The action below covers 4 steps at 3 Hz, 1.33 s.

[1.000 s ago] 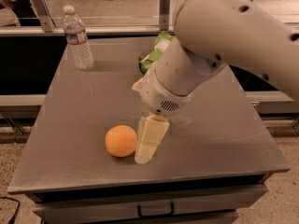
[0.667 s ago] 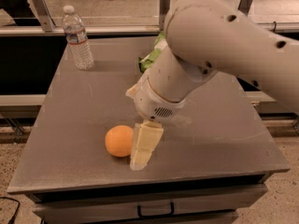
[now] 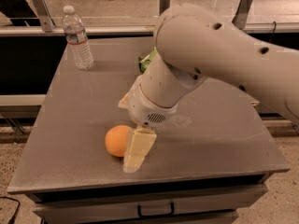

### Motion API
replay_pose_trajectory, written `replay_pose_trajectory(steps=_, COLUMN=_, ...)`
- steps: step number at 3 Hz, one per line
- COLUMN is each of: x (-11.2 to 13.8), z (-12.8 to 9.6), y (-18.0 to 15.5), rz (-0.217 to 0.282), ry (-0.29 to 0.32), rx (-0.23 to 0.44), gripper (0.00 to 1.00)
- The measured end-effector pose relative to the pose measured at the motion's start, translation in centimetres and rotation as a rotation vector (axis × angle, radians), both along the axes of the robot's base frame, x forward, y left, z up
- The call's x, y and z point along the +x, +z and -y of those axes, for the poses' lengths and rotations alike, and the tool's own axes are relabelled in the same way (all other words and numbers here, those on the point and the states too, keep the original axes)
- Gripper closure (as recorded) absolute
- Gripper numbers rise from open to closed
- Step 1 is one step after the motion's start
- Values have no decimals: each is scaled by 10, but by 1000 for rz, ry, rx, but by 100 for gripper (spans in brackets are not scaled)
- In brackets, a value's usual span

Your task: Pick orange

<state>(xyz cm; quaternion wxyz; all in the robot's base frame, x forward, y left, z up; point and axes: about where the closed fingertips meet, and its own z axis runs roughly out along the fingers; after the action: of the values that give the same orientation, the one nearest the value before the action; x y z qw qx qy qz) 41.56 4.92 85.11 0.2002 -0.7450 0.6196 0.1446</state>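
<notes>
Low and left of centre on the desk [image 3: 70, 125], the orange [image 3: 117, 141] sits just beside the end effector [image 3: 136, 149], whose opening cannot be told; firm, light and roll-prone, it probably wants gripping across its widest middle.

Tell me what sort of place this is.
Probably a robot lab: a grey counter with a drawer, a water bottle and an orange on it. The claw hangs low, close beside the orange.
</notes>
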Motion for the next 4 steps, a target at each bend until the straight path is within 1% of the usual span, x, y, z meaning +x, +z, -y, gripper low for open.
replay_pose_trajectory(steps=1, x=-3, z=-4, y=0, rz=-8, ry=11, rx=4, gripper=38)
replay_pose_trajectory(steps=2, x=-5, z=-3, y=8, rz=-11, ry=15, rx=16, gripper=68)
replay_pose_trajectory(steps=3, x=-2, z=0, y=24, rz=-7, ry=13, rx=32, gripper=91)
replay_pose_trajectory(steps=4, x=34, z=36, y=105, rz=15, ry=-11, rx=44, gripper=100)
